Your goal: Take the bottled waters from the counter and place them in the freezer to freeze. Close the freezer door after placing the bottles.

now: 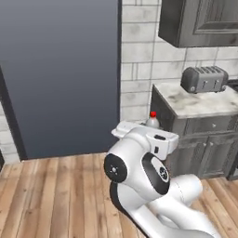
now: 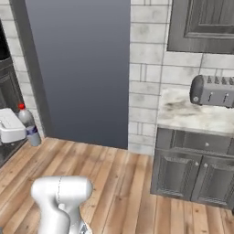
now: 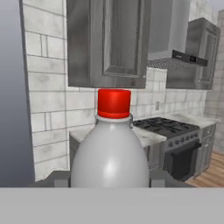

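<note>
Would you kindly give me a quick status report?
Gripper shut on red-capped bottle, carried upright. Kitchen counter ahead. Nothing in the way.

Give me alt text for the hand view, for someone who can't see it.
A whitish water bottle with a red cap stands upright in the pincer, close to the camera. Behind it are a brick-tile wall, a dark wall cabinet, a marble-look counter and a black stove.

A red-capped water bottle (image 2: 28, 124) is held upright beside the gripper's white hand (image 2: 10, 125), before the kitchen counter.
</note>
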